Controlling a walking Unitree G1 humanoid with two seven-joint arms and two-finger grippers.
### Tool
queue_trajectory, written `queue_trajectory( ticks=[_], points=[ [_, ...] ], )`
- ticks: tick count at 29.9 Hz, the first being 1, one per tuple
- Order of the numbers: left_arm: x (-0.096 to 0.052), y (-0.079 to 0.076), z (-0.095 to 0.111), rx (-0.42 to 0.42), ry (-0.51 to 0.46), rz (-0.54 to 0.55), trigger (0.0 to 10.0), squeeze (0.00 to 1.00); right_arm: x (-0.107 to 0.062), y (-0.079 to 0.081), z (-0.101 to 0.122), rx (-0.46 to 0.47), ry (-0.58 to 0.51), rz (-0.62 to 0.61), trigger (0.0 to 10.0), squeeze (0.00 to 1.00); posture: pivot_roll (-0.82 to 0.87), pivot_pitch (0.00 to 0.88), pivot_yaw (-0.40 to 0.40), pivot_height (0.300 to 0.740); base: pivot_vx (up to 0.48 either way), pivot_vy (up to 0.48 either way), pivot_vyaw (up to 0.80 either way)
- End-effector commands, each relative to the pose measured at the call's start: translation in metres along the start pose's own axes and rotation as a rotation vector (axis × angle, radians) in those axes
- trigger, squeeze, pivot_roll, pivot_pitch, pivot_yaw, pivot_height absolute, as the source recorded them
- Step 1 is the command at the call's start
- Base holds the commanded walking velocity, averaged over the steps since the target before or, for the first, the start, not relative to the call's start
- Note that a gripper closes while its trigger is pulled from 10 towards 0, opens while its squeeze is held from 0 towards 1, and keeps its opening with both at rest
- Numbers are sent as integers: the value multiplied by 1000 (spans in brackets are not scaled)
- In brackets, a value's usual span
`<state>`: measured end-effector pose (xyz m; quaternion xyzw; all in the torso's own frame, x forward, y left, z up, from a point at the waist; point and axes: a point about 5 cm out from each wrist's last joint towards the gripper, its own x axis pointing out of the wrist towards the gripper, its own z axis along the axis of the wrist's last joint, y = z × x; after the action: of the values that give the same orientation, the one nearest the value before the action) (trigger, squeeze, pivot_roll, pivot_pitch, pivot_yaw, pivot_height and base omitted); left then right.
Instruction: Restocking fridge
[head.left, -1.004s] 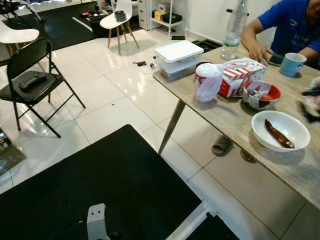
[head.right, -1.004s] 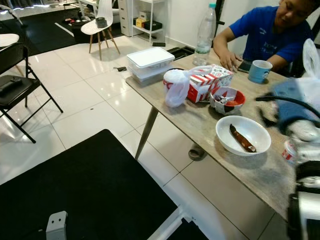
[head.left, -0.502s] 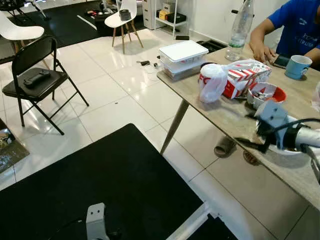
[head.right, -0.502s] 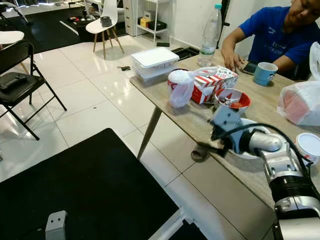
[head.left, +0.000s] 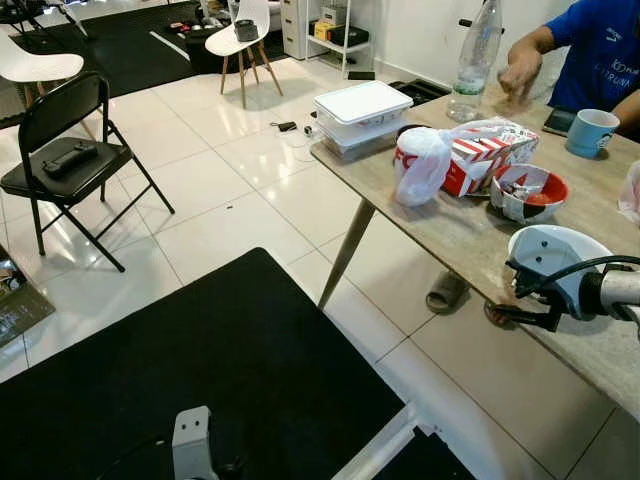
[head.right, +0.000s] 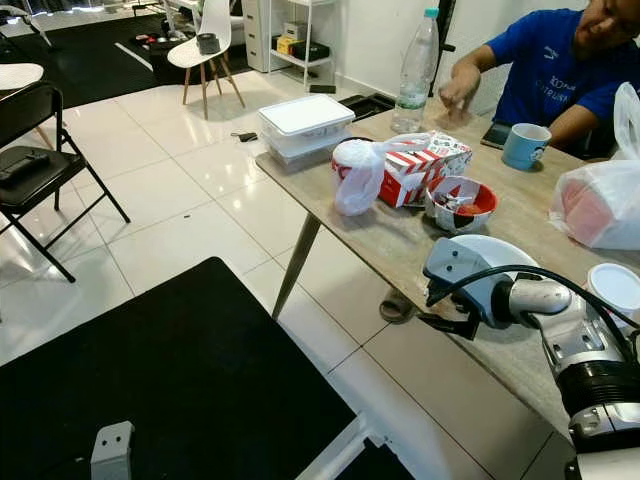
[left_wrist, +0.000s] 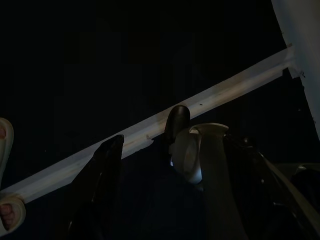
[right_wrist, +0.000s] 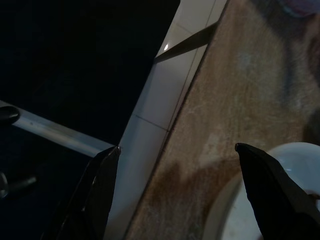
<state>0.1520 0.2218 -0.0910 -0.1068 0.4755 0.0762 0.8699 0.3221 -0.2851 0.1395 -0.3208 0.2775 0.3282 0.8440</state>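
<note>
While my head cameras show the right gripper (head.right: 440, 318) at the table (head.right: 400, 245) edge, just beside the white bowl (head.right: 480, 250), its wrist camera shows the fingers (right_wrist: 265, 195) spread wide, holding nothing, the bowl's rim between them. Beyond it, a red bowl (head.right: 460, 203) holds wrappers. I can't see the bowl's contents; the left gripper (left_wrist: 145, 165) hangs open.

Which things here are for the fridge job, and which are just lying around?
Likely for the job: white bowl, beside the open right gripper at the table's edge; red bowl; stacked lidded tubs; fast-food box.
Just lying about: blue mug, water bottle, black folding chair, sandal under the table.
</note>
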Motion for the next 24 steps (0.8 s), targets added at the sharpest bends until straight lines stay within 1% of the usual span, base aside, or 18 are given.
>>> queue_trajectory(
  ticks=[1, 5, 9, 13, 14, 17, 20, 21, 22, 24],
  points=[
    [-1, 3, -4, 7, 11, 8, 10000, 0, 0, 2, -2, 5, 14, 7, 10000, 0, -5, 0, 9, 740, 0, 0, 0],
    [-1, 2, -4, 6, 10, 7, 10000, 0, -1, -1, -2, 45, 10, -11, 10000, 0, -7, 0, 8, 740, 0, 0, 0],
    [-1, 2, -4, 7, 10, 6, 10000, 0, -3, -3, -3, 66, 15, -27, 10000, 0, -7, 0, 8, 740, 0, 0, 0],
    [-1, 2, -4, 9, 10, 4, 10000, 0, -3, -4, 0, 86, -11, -41, 10000, 0, -8, 0, 9, 740, 0, 0, 0],
    [-1, 2, -3, 9, 9, 4, 10000, 0, -4, -6, 5, 99, -49, -53, 10000, 0, -7, 0, 9, 740, 0, 0, 0],
    [-1, 2, -3, 8, 9, 4, 10000, 0, -6, -8, 6, 94, -50, -63, 10000, 0, -7, 0, 9, 740, 0, 0, 0],
    [-1, 1, -3, 8, 9, 3, 10000, 0, -10, -13, 2, 109, -21, -108, 10000, 0, -10, 0, 12, 740, 0, 0, 0],
    [-1, 1, -3, 7, 9, 3, 10000, 0, -10, -13, 1, 116, -12, -116, 10000, 0, -8, 0, 10, 740, 0, 0, 0],
    [-1, 1, -3, 7, 10, 2, 10000, 0, -9, -13, -6, 128, 38, -132, 10000, 0, -8, 0, 11, 740, 0, 0, 0],
    [-1, 1, -3, 8, 10, 2, 10000, 0, -9, -13, -7, 130, 50, -136, 10000, 0, -8, 0, 11, 740, 0, 0, 0]
  ],
)
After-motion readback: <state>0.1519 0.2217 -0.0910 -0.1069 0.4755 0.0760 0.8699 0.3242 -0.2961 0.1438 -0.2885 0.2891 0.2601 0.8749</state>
